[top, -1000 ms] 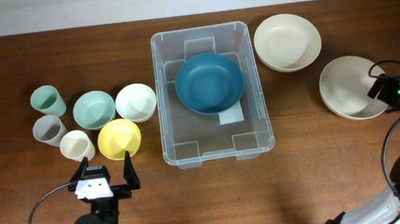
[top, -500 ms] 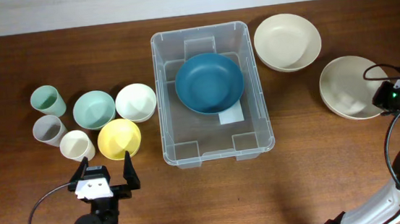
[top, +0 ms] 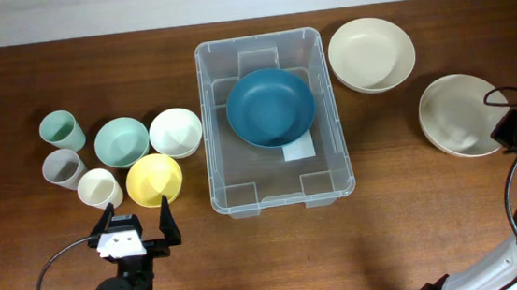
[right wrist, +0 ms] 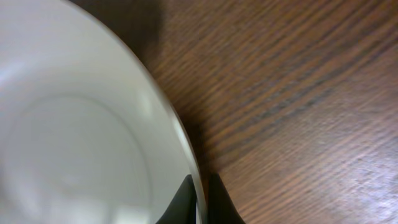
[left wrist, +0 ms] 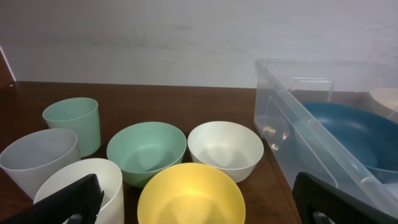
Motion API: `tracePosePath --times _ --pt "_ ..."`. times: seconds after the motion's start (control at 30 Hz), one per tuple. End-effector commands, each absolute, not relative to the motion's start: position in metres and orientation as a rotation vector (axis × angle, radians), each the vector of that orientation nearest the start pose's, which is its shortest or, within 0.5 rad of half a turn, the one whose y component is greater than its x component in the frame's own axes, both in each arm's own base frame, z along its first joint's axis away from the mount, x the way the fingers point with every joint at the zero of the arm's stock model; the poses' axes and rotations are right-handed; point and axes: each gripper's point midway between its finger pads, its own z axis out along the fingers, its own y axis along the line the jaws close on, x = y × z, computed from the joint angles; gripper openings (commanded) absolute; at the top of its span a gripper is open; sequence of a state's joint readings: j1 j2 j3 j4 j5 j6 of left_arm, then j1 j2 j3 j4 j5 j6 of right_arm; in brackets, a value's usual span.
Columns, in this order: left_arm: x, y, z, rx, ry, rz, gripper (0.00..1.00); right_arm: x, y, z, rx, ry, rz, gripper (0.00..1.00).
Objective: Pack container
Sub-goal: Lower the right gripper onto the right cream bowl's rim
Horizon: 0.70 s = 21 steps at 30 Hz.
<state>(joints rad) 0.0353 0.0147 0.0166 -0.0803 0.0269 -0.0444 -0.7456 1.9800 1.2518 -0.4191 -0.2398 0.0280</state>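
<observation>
The container (top: 243, 179) stands at the middle of the wooden table (top: 416, 225), long side running near to far, with a blue bowl (top: 270, 107) resting in its far half and partly covering the white label (top: 298, 149) on its base. The left gripper (top: 135, 212) sits at the near left with its 2 fingers spread wide and nothing between them, just near of a yellow bowl (top: 154, 179). Beyond that bowl are a mint bowl (top: 121, 142) and a white bowl (top: 175, 133), and to their left 3 cups: mint (top: 61, 130), grey (top: 62, 168) and cream (top: 99, 188). To the right of the container lie 2 cream bowls, the far cream bowl (top: 371, 54) close to the container's far right corner and the near cream bowl (top: 460, 114) well to the right. The right gripper (right wrist: 200, 196) is closed on the right rim of the near cream bowl, 1 finger inside the rim and 1 outside.
</observation>
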Motion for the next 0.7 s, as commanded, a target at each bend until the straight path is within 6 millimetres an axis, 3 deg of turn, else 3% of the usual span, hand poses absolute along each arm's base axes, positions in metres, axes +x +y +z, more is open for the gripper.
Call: tracePosePath --times 0.0,0.13,0.5,0.6,0.67 --pt "0.246 0.002 0.157 -0.022 1.649 -0.023 1.0 0.37 -0.262 0.033 0.894 2.437 0.228 0.04" --pt "0.246 0.002 0.157 -0.022 1.648 -0.023 1.0 0.375 -0.264 0.069 0.85 2.387 0.208 0.04" --pt "0.246 0.002 0.157 -0.022 1.649 -0.023 1.0 0.368 -0.251 0.202 0.694 2.179 0.07 0.04" --pt "0.246 0.002 0.157 -0.022 1.649 -0.023 1.0 0.36 -0.252 0.221 0.688 2.144 0.021 0.04" --pt "0.246 0.002 0.157 -0.022 1.649 -0.023 1.0 0.355 -0.26 0.221 0.719 2.145 -0.027 0.04"
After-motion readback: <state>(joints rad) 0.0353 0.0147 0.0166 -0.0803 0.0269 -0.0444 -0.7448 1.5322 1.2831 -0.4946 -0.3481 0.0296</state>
